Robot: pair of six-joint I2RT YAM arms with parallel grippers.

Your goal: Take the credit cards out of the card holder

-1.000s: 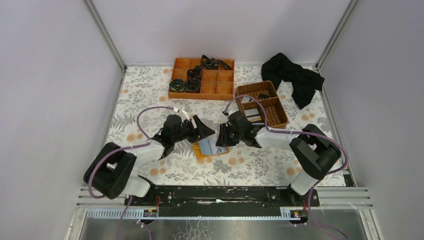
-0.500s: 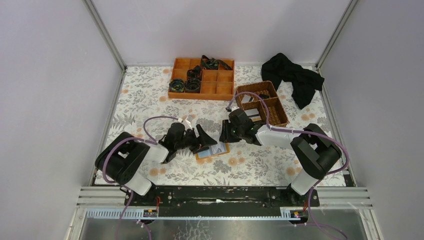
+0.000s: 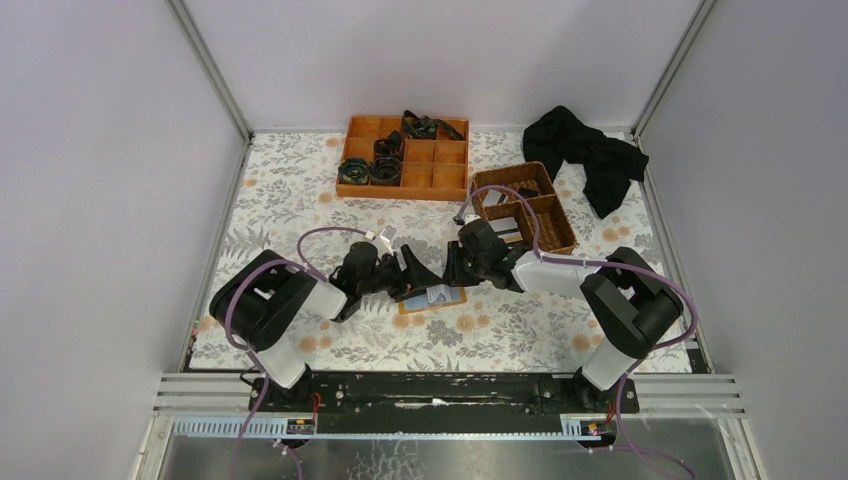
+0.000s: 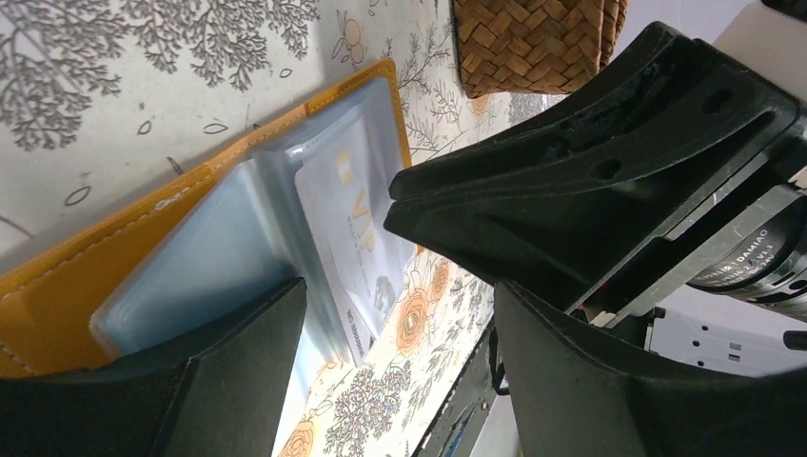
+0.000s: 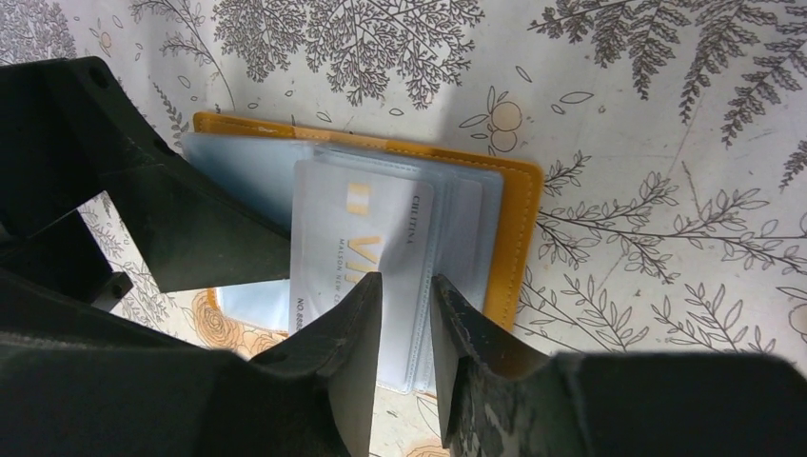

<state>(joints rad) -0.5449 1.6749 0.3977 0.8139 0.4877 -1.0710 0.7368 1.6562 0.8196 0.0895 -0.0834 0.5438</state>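
The left hand (image 4: 400,286) reaches in from the lower left of the overhead view to the lower middle of the floral worktop (image 3: 300,210). Its fingers are spread wide and grip nothing. In its own wrist view one finger (image 4: 209,371) lies across the pale left leaf of the card holder, seemingly pressed against it. The other finger (image 4: 609,381) stands off to the right, clear of the holder.

The card holder (image 5: 519,219) lies open and flat on the worktop between the two hands, orange rim outward, with its clear blue-grey sleeves fanned across the inside. A white card (image 5: 357,238) with gold "VIP" lettering sits among those sleeves, inside the holder's outline.

The right hand (image 5: 407,281) comes in from the right of the overhead view and points down at the holder's right half. Its fingers are nearly together, with only a narrow slot between them. One fingertip (image 5: 366,290) overlaps the white card's lower left part, and the slot shows a strip of clear sleeve. I cannot tell whether they pinch the card or a sleeve, or merely stand over them.

Along the far side of the worktop sit an orange compartment tray (image 3: 400,193) with black items in some cells, a brown wicker basket (image 3: 565,245) just beyond the right hand, and a crumpled black cloth (image 3: 590,150) in the upper right corner.
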